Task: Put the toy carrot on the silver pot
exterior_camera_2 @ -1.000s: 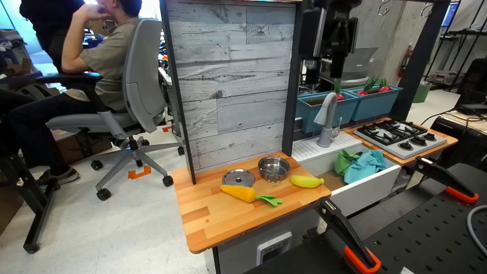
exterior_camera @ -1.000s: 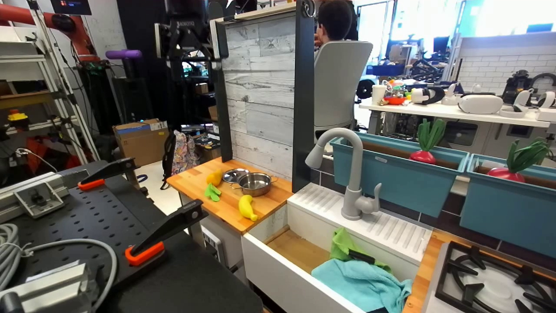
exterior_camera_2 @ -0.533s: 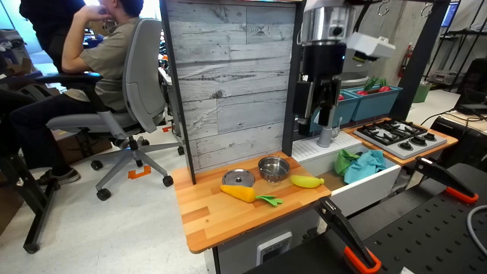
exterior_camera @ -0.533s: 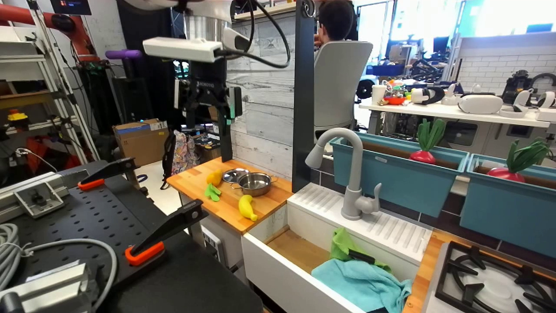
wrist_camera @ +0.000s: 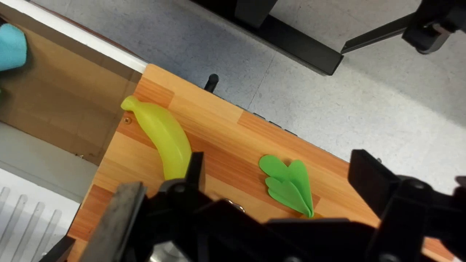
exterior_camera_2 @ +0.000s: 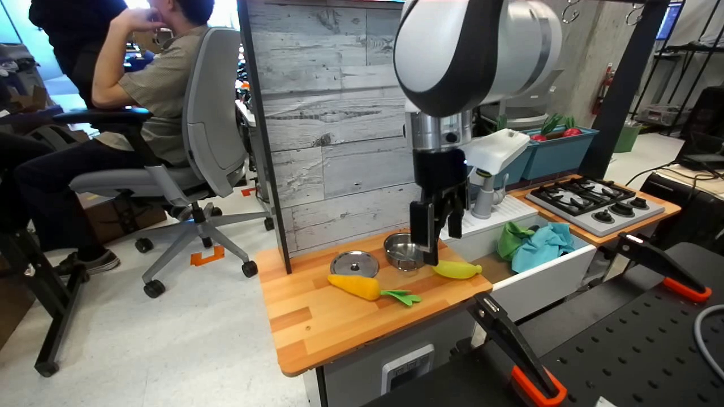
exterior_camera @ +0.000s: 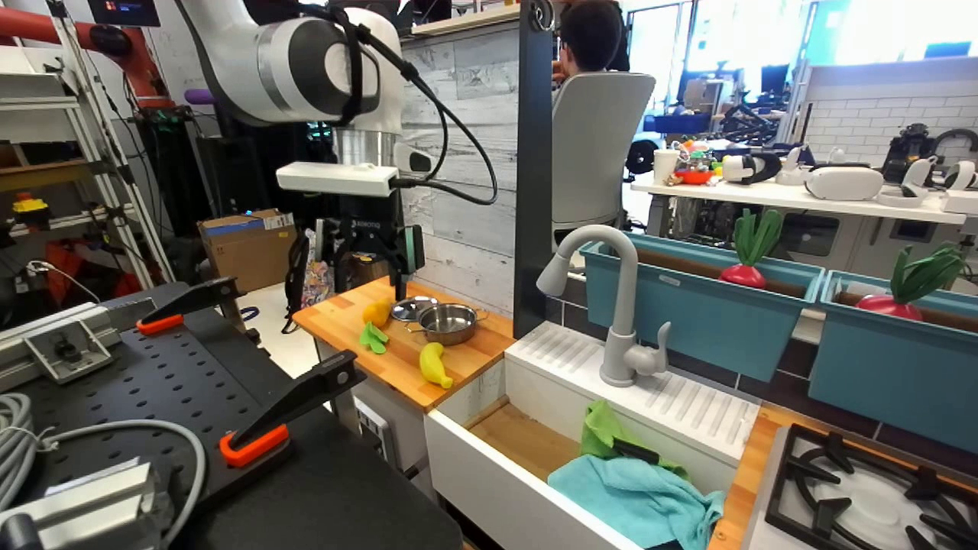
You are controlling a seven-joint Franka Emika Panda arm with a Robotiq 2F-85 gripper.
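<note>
The toy carrot lies on the wooden counter, with its orange body (exterior_camera_2: 359, 287) and green leaves (exterior_camera_2: 403, 296) showing in an exterior view; it also shows in an exterior view (exterior_camera: 377, 313). The silver pot (exterior_camera_2: 403, 252) stands upright beside it, and also shows in an exterior view (exterior_camera: 448, 324). My gripper (exterior_camera: 370, 289) is open and empty, pointing down above the counter. In the wrist view the carrot's leaves (wrist_camera: 289, 183) lie between my spread fingers; the orange body is mostly hidden under the gripper (wrist_camera: 277, 160). Only bits of the pot show there.
A yellow toy banana (wrist_camera: 164, 134) lies on the counter near the sink side. A metal lid (exterior_camera_2: 354, 264) lies between carrot and wall panel (exterior_camera_2: 345, 130). A sink with cloths (exterior_camera: 634, 493) and a grey faucet (exterior_camera: 623, 321) are beside the counter. Black clamps (exterior_camera_2: 515, 345) stand at the front.
The arm has come down from high up toward the counter, and the gripper now hangs lower, over the carrot and pot area. The carrot, pot, lid and banana have not moved.
</note>
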